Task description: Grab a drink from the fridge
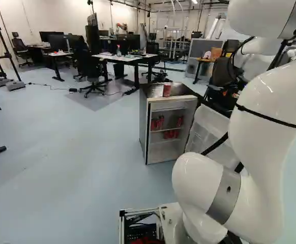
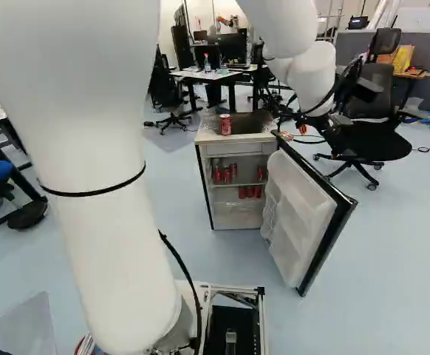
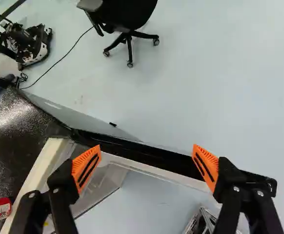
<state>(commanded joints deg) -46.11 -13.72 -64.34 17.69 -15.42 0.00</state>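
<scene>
Standing open, the small fridge point(image 2: 237, 149) has its door point(image 2: 302, 203) swung out to one side. The gripper point(image 2: 296, 132) is near the upper edge of this door, and its two fingers are apart. The red drink cans point(image 2: 249, 192) sit inside, on two levels, and another red can point(image 2: 225, 124) stands upright on the fridge top.

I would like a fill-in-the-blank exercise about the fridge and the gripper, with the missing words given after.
The fridge has its door standing ____, not closed.
One can stands outside, on the ____ of the fridge.
The pads on the fingers of the gripper are coloured ____.
Missing words: open; top; orange.
</scene>
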